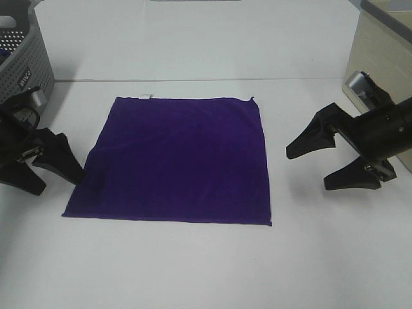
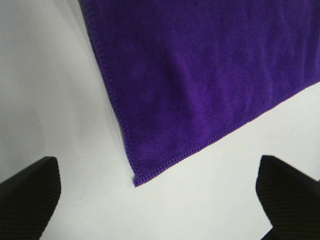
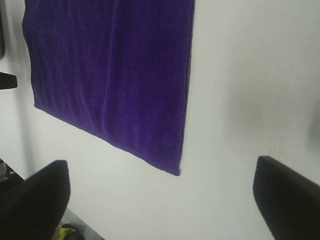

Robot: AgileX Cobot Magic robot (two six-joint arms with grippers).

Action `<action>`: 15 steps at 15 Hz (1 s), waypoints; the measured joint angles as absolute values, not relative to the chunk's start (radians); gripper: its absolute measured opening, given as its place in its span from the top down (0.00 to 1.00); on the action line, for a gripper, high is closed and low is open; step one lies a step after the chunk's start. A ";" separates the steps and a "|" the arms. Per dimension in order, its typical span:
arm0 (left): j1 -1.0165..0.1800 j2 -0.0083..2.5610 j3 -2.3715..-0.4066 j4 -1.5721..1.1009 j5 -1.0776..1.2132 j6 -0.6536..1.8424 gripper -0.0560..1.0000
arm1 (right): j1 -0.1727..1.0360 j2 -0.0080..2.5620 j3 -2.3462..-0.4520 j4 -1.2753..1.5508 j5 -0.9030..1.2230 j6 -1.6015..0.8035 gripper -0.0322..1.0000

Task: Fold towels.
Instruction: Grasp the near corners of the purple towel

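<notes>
A grey plastic basket with a perforated wall (image 1: 29,61) stands at the far-left corner of the table. Something dark blue shows just inside its rim, too little of it to tell what it is. At the far end of the table's right edge stands a beige box-shaped container with a grey rim (image 1: 385,48); its inside is hidden from every view.

The plain white table (image 1: 193,270) is matte and evenly lit. A thin straight line (image 1: 193,80) runs across it from left to right, beyond the cloth, and the same white surface goes on past it. Little of the room shows beyond that.

The deep purple square towel of soft plush fabric (image 1: 177,158) lies spread flat in the middle of the table, one layer, with a stitched hem all round. A small white tag (image 1: 145,96) sits on its far edge, towards the left.

The left black tool (image 1: 62,185) is low, just beside the towel's left edge by the near-left corner; in the left wrist view that corner lies between the spread fingers, apart from both. It is released and grasps nothing. The right black tool (image 1: 308,170) hangs off the towel's right edge, apart from it, likewise released and empty.
</notes>
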State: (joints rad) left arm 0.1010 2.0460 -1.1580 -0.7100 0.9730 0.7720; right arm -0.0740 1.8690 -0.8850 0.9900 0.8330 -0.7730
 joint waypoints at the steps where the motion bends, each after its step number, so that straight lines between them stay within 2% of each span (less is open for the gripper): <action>1: 0.108 2.056 -1.158 -0.710 0.983 0.773 0.01 | -0.064 1.879 -0.886 0.990 0.826 -0.773 0.04; 6: 0.122 2.102 -1.171 -0.713 1.022 0.799 0.01 | -0.045 1.977 -0.887 0.983 0.801 -0.775 0.04; 15: 0.124 2.118 -1.177 -0.737 1.042 0.796 0.01 | -0.045 1.979 -0.887 0.983 0.796 -0.775 0.04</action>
